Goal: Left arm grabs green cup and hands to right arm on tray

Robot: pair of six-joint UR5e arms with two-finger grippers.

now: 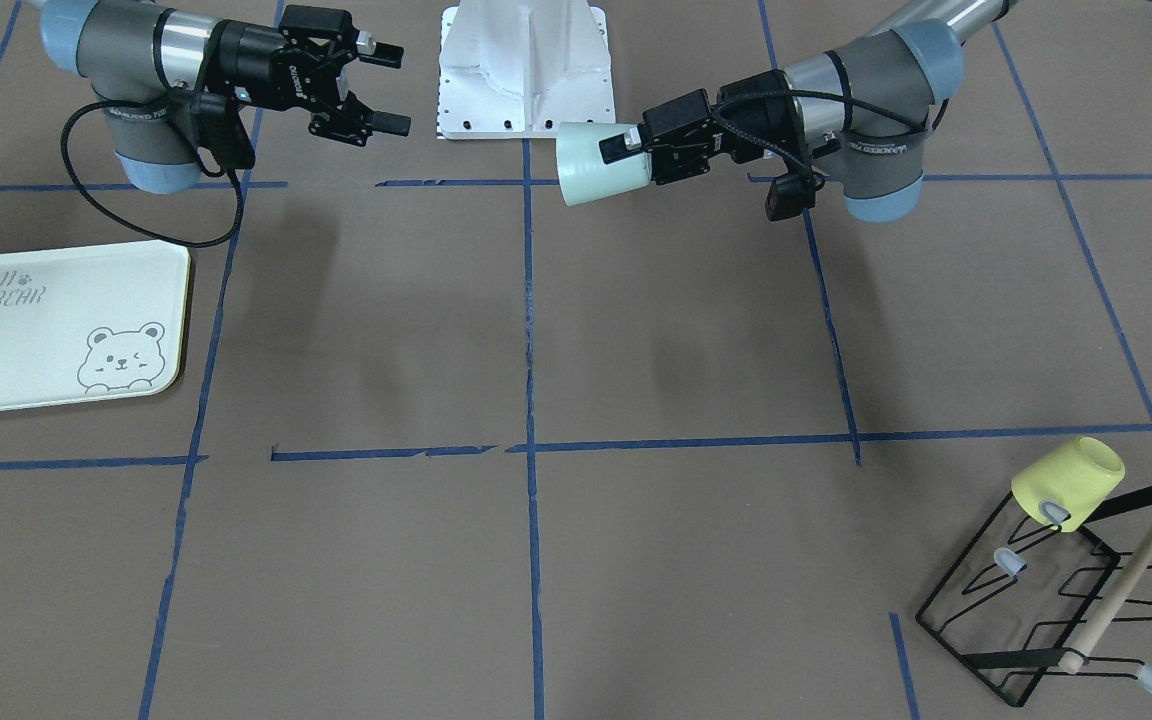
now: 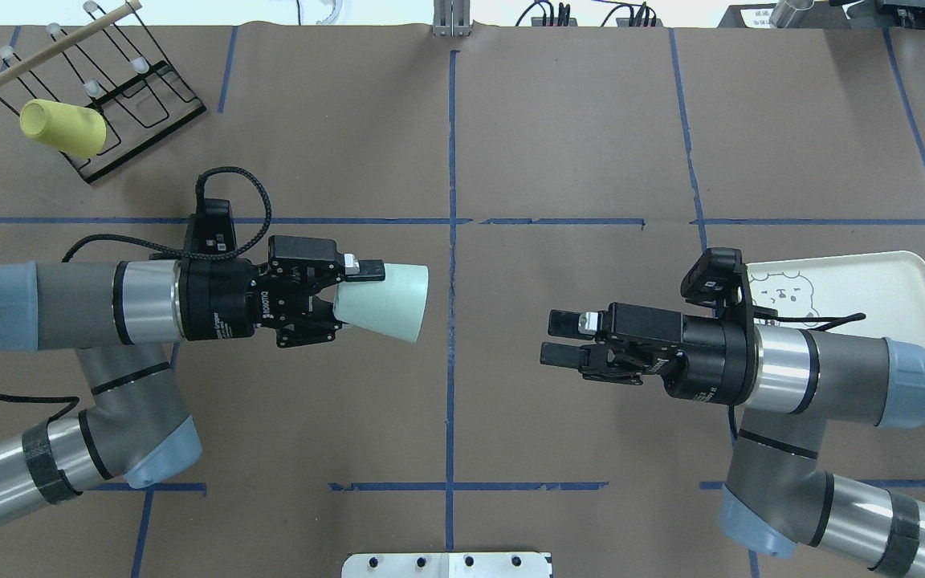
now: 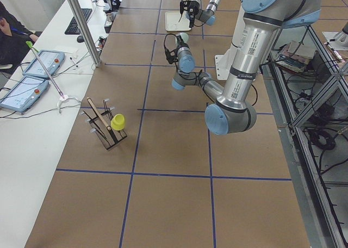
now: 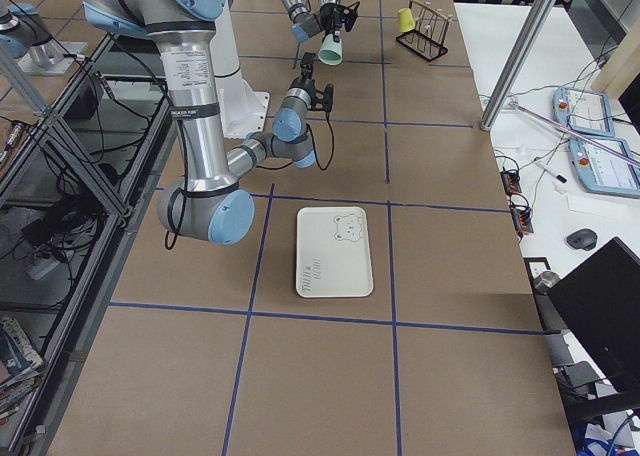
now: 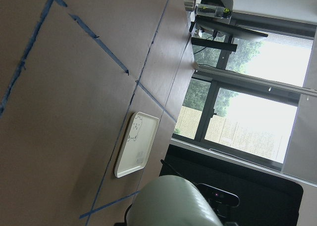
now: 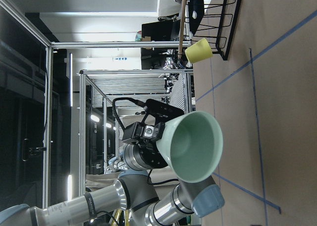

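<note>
Green cup (image 2: pixel 386 303) is off the table, clamped sideways in the left gripper (image 2: pixel 350 299) near the middle, and the right gripper (image 2: pixel 561 338) faces it with fingers apart, so the handover and placing on the tray (image 2: pixel 896 281) are not yet done.

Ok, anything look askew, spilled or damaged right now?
Nothing stands out. The green cup is held sideways in the left gripper, mouth toward the open right gripper; the tray lies flat and the yellow cup hangs on its rack.

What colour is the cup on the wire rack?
Pale yellow: the small plastic cup on the black wire rack, clearest in the front-facing view.
</note>
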